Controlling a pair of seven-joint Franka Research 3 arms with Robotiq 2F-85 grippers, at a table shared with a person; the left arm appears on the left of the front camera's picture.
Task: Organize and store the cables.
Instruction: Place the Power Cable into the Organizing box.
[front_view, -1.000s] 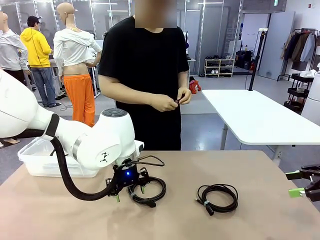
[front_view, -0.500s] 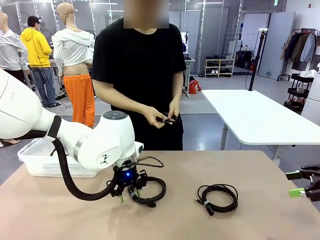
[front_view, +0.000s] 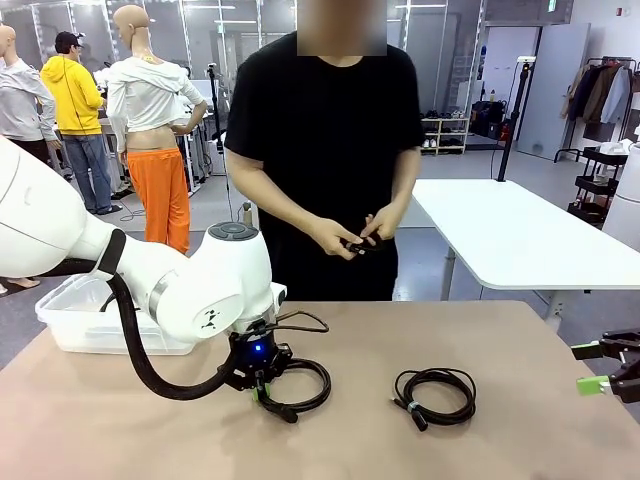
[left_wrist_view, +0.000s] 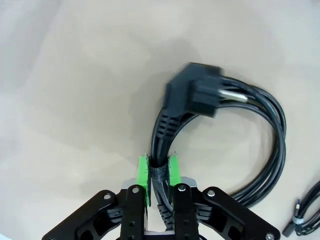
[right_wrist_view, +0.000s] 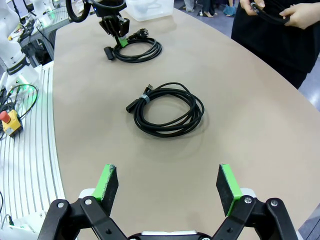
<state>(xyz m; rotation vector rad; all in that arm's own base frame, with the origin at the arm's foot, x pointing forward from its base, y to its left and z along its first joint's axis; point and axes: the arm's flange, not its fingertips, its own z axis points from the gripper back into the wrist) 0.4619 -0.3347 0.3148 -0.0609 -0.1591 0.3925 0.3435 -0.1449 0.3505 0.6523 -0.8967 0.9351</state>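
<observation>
A coiled black power cable with a plug lies on the tan table just right of the left arm's wrist. My left gripper points down at it, its green pads shut on the cable's bound section. A second coiled cable lies at table centre-right, untouched, also in the right wrist view. My right gripper hovers open at the table's right edge, well short of that cable. The person's hands hold a third black cable.
A clear plastic bin stands at the table's far left, behind the left arm. The person stands at the far side, hands above the table's edge. The left arm's black hose loops low over the table.
My left gripper's fingers have come together onto the power cable's bound section, and the coil shifted slightly. The person stepped to the right and lowered the hands with their cable. The right gripper stayed put.
</observation>
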